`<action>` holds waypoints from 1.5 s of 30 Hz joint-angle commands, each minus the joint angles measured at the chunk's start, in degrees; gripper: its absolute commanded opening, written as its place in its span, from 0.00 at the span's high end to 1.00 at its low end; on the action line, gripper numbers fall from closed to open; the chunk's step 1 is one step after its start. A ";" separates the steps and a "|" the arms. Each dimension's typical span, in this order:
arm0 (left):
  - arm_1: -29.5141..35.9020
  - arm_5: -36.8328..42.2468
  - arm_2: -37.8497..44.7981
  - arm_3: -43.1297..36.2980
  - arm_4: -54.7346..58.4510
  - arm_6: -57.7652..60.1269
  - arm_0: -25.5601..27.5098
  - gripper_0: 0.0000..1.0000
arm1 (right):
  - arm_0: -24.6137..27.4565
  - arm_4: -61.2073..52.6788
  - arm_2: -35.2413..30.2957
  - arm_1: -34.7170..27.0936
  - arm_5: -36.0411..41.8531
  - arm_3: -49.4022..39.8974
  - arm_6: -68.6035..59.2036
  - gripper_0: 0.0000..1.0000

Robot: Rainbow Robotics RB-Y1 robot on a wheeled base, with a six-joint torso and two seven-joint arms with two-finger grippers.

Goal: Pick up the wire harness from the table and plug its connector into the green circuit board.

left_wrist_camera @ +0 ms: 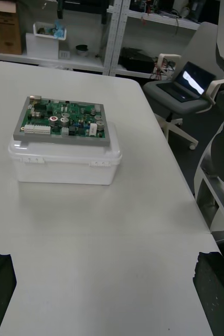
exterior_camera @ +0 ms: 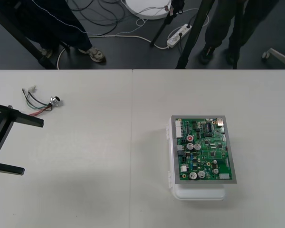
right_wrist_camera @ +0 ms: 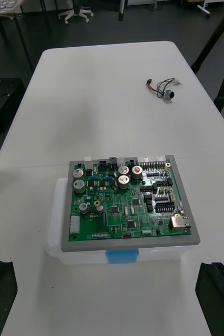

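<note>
Left gripper [exterior_camera: 33, 146], fingers spread, waits near the harness [exterior_camera: 40, 102] by the counter's [exterior_camera: 133, 199] far left corner. Right gripper [right_wrist_camera: 112, 273] is likewise spread. Advised: descend squarely and pinch its wires.

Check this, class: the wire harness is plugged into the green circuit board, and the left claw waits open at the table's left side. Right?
Not quite. The front view shows the wire harness lying loose on the table beside the left claw, well apart from the green circuit board. The left claw does wait open at the table's left side.
</note>
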 commanded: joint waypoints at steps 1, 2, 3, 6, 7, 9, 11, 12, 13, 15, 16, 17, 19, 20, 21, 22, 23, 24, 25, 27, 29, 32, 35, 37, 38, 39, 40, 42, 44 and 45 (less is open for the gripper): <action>1.09 -2.42 -0.01 -0.73 -0.77 3.76 -0.42 0.00 | 3.16 0.73 -0.21 3.07 -0.53 0.42 1.86 0.00; 1.09 -2.42 -0.01 -0.73 -0.68 3.76 -0.51 0.00 | 3.07 0.91 -0.39 2.90 -0.53 0.33 1.86 0.00; 1.09 -2.42 -0.01 -0.73 -0.59 3.68 -0.60 0.00 | 3.07 0.91 -0.47 2.98 -0.53 0.33 1.86 0.00; 1.09 -2.42 -0.01 -0.73 -0.68 3.68 -1.13 0.00 | 3.07 0.91 -0.39 2.90 -0.53 0.33 1.86 0.00; 1.18 -2.42 -0.01 -0.73 -0.68 3.59 -1.30 0.00 | 3.07 0.91 -0.47 2.98 -0.53 0.33 1.86 0.00; 1.09 -2.42 -0.01 -0.73 -0.86 3.50 -1.74 0.00 | 3.07 0.82 -0.39 2.98 -0.53 0.33 1.86 0.00; 1.09 -2.51 -0.01 -0.73 -1.47 3.15 -2.53 0.00 | 3.07 0.73 -0.47 2.98 -0.53 0.33 1.86 0.00; 1.09 -2.51 -0.01 -0.73 -1.65 3.06 -2.80 0.00 | 3.16 0.73 -0.39 2.98 -0.53 0.33 1.95 0.00; 1.09 -2.59 -0.01 -0.73 -2.17 2.80 -3.32 0.00 | 3.24 0.65 -0.39 2.98 -0.53 0.33 2.12 0.00; 1.09 -2.77 -0.01 -0.73 -2.96 2.53 -4.20 0.00 | 3.33 0.65 -0.39 2.90 -0.53 0.33 2.30 0.00; 1.18 -2.95 -0.01 -0.64 -3.49 2.27 -4.82 0.00 | 3.51 0.56 -0.39 2.98 -0.53 0.33 2.47 0.00; 1.09 -3.12 -0.01 -0.64 -3.93 1.92 -5.43 0.00 | 3.68 0.29 -0.39 2.90 -0.53 0.33 2.56 0.00; 1.09 -3.30 -0.01 -0.38 -4.63 1.30 -6.49 0.00 | 4.04 0.12 -0.39 2.98 -0.53 0.33 2.65 0.00; 1.09 -3.47 -0.01 -0.29 -4.99 0.42 -7.19 0.00 | 4.30 -0.06 -0.39 2.98 -0.17 0.33 2.74 0.00; 1.18 -3.56 -0.01 -0.20 -5.34 -0.28 -7.54 0.00 | 4.39 -0.14 -0.39 2.98 0.09 0.33 2.74 0.00; 1.18 -3.82 -0.01 -0.03 -6.30 -1.60 -8.33 0.00 | 4.65 -0.32 -0.39 2.98 0.79 0.33 2.82 0.00; 1.09 -4.00 -0.01 0.50 -7.01 -2.74 -9.12 0.00 | 5.09 -0.50 -0.39 2.98 1.41 0.33 2.91 0.00; 1.18 -4.18 -0.01 0.76 -7.27 -3.27 -9.48 0.00 | 5.44 -0.67 -0.39 2.98 1.76 0.33 2.91 0.00; 1.18 -4.62 -0.01 1.64 -7.80 -4.50 -10.27 0.00 | 6.23 -1.29 -0.39 2.98 2.29 0.33 3.09 0.00; 1.09 -5.41 -0.01 2.79 -8.68 -6.43 -11.58 0.00 | 7.82 -2.34 -0.39 2.98 3.25 0.33 3.26 0.00; 1.18 -6.90 -0.01 4.37 -10.17 -8.98 -13.52 0.00 | 9.31 -3.48 0.41 2.98 3.96 0.33 3.62 0.00; 1.18 -7.87 -0.01 6.57 -12.28 -11.97 -16.16 0.00 | 10.01 -4.45 1.37 2.90 4.48 0.33 4.05 0.00; 1.18 -7.87 -0.10 8.50 -14.48 -14.87 -18.70 0.00 | 10.01 -4.63 1.55 2.98 5.01 0.33 4.58 0.00; 1.18 -7.87 -0.27 9.47 -15.80 -16.72 -20.20 0.00 | 10.01 -4.98 1.64 2.98 5.45 0.33 5.02 0.00; 1.18 -7.87 -0.80 10.17 -16.24 -18.12 -21.16 0.00 | 10.01 -5.68 2.08 2.98 5.80 0.33 5.29 0.00; 1.27 -7.87 -1.68 11.05 -16.50 -19.53 -22.22 0.00 | 10.01 -6.56 2.78 2.90 5.98 0.33 5.72 0.00; 1.36 -7.87 -2.21 11.49 -16.59 -20.23 -22.75 0.00 | 10.01 -7.00 3.13 2.90 6.15 0.33 5.90 0.00; 1.89 -7.87 -5.11 13.33 -16.59 -23.40 -25.03 0.00 | 9.92 -9.29 4.98 2.90 6.59 1.04 6.87 0.00; 2.32 -7.87 -7.31 14.91 -16.59 -25.33 -26.79 0.00 | 9.49 -10.69 6.21 2.90 6.94 1.83 9.24 0.00; 2.41 -7.87 -8.54 15.97 -16.59 -26.65 -27.93 0.00 | 8.96 -11.39 6.82 2.90 7.21 2.53 11.26 0.00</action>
